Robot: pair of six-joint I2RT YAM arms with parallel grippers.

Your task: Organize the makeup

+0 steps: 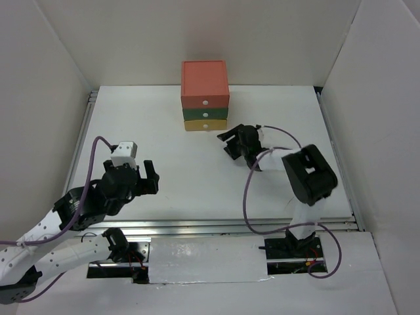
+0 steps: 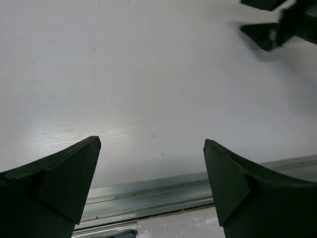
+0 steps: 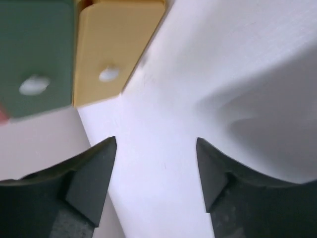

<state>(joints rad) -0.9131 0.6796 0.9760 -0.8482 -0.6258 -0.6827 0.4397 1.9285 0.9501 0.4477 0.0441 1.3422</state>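
Left gripper (image 2: 152, 144) spread wide, right gripper (image 3: 156, 143) likewise

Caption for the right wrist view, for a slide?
Right two-finger gripper, open, over the white tabletop, facing a yellow drawer front beside a green drawer front.

Place: robotics lab test cell, not a home or a shop.
Walls: plain white panels (image 1: 216, 39) box in the bench on 3 sides.
Bench: white table (image 1: 170, 151) w/ aluminium rails (image 1: 197, 226) along the near edge.
Rig: left gripper (image 1: 152, 177) & right gripper (image 1: 228, 146) on 2 bolted arms; purple cables (image 1: 246, 197) hang loose; base mounts (image 1: 292, 252) w/ wiring showing.
Props: red/green/yellow drawer box (image 1: 205, 95) at the back.
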